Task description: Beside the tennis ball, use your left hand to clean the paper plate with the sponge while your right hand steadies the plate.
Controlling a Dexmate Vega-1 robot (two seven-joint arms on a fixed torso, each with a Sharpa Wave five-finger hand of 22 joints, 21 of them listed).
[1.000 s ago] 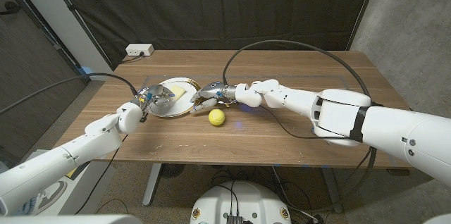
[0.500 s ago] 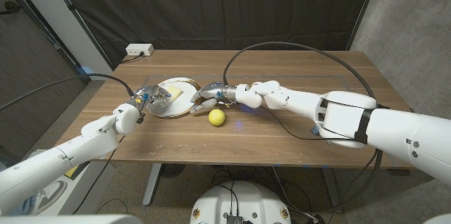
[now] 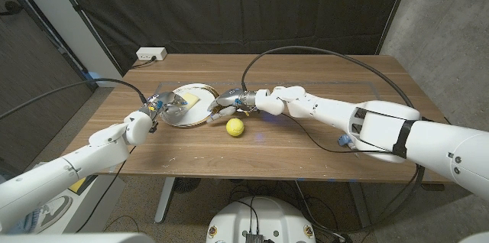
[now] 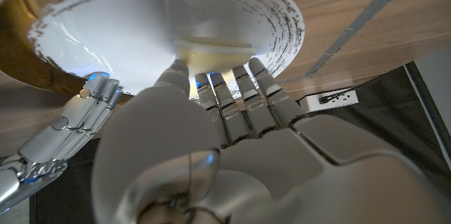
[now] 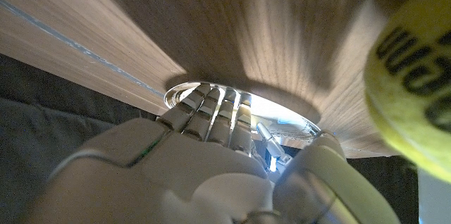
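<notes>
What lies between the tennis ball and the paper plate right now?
In the head view, the right hand sits between the tennis ball and the paper plate, fingers at the plate's rim.

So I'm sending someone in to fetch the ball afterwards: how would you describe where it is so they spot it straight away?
On the wooden table, look toward the robot's left half, where a white paper plate lies between the two hands. The tennis ball sits just off the plate's rim, near the right hand. It is the only round yellow-green thing there.
</notes>
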